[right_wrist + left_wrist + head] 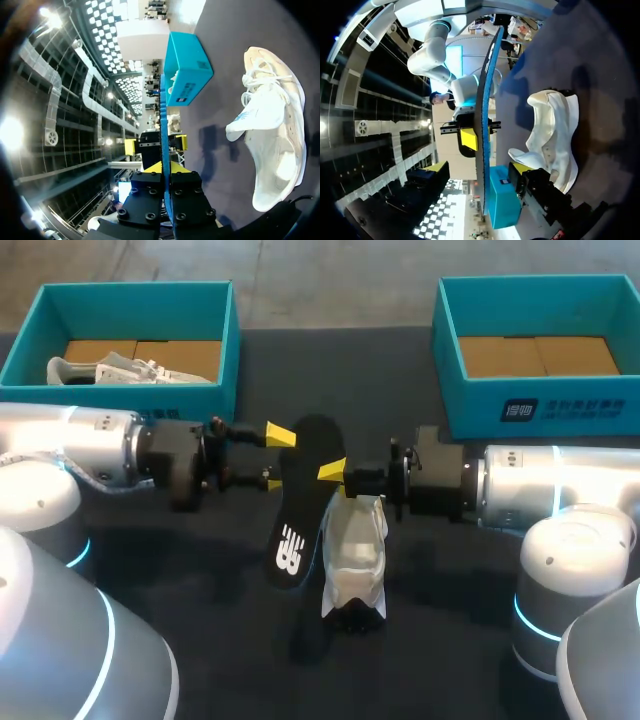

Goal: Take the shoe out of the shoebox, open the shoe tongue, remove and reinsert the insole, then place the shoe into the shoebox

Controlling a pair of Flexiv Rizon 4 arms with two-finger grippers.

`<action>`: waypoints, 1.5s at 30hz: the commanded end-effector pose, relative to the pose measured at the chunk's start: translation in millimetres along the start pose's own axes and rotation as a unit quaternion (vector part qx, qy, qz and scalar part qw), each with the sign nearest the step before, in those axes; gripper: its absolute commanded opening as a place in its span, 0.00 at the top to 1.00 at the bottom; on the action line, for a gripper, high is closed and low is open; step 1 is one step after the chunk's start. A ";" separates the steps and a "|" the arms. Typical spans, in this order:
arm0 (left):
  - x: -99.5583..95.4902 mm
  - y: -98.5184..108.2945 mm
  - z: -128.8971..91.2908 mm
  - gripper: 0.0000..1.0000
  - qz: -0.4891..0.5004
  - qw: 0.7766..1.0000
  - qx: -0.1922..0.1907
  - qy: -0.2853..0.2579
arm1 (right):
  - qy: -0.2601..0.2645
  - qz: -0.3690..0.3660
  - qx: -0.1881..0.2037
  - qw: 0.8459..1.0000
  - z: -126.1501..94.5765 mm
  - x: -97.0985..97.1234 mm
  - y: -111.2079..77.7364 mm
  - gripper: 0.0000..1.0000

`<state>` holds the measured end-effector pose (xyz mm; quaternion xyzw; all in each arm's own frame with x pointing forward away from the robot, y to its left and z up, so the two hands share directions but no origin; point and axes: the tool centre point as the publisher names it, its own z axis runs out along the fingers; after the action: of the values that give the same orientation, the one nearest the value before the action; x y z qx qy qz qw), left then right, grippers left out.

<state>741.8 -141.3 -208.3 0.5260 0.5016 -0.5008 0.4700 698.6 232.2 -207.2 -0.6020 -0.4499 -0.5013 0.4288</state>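
Two teal shoeboxes sit at the far edge of the counter [200,580] in the head view. The left shoebox [140,396] is at 11 o'clock with a second white shoe [110,370] inside, and the right shoebox [560,408] is at 1 o'clock. The black insole [298,510] is at centre, held up off the counter. The right gripper [335,475] comes in from 3 o'clock, its fingers closed on the insole. The left gripper [276,458] comes in from 9 o'clock with its fingers spread. The white shoe [355,555] lies on the counter at 5 o'clock, outside both boxes.

Left wrist view: the insole [481,125] stands edge-on between the left gripper's [479,167] parted fingers. The right gripper [470,137] is ahead and the white shoe [552,135] is beside.

Right wrist view: the right gripper [167,170] clamps the insole [164,115]. The left gripper [155,142] is ahead, straddling the insole, and the white shoe [272,130] lies alongside.
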 end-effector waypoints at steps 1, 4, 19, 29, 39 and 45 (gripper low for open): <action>1.3 4.5 8.7 0.30 0.004 1.000 0.003 -0.001 | -0.002 0.000 -0.001 1.000 1.6 0.3 -1.0 1.00; 1.1 3.3 12.2 0.36 0.007 1.000 0.006 0.000 | -0.002 0.000 -0.001 1.000 1.6 0.3 -1.0 1.00; 3.5 -4.3 24.7 0.56 0.012 1.000 0.009 0.001 | -0.002 0.000 -0.001 1.000 1.6 0.3 -1.0 1.00; 4.7 -7.3 17.9 0.63 0.009 1.000 -0.001 -0.002 | -0.002 0.000 -0.001 1.000 1.6 0.3 -1.0 1.00; 6.4 -10.7 15.0 0.67 0.006 1.000 -0.004 0.001 | -0.002 0.000 -0.001 1.000 1.6 0.3 -1.0 1.00; 6.2 -11.3 14.5 0.70 0.007 1.000 -0.007 0.000 | -0.002 0.000 -0.001 1.000 1.6 0.3 -1.0 1.00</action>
<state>732.0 -154.7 -214.8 0.5269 0.5007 -0.4961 0.4749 698.6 232.2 -207.2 -0.6020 -0.4499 -0.5013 0.4288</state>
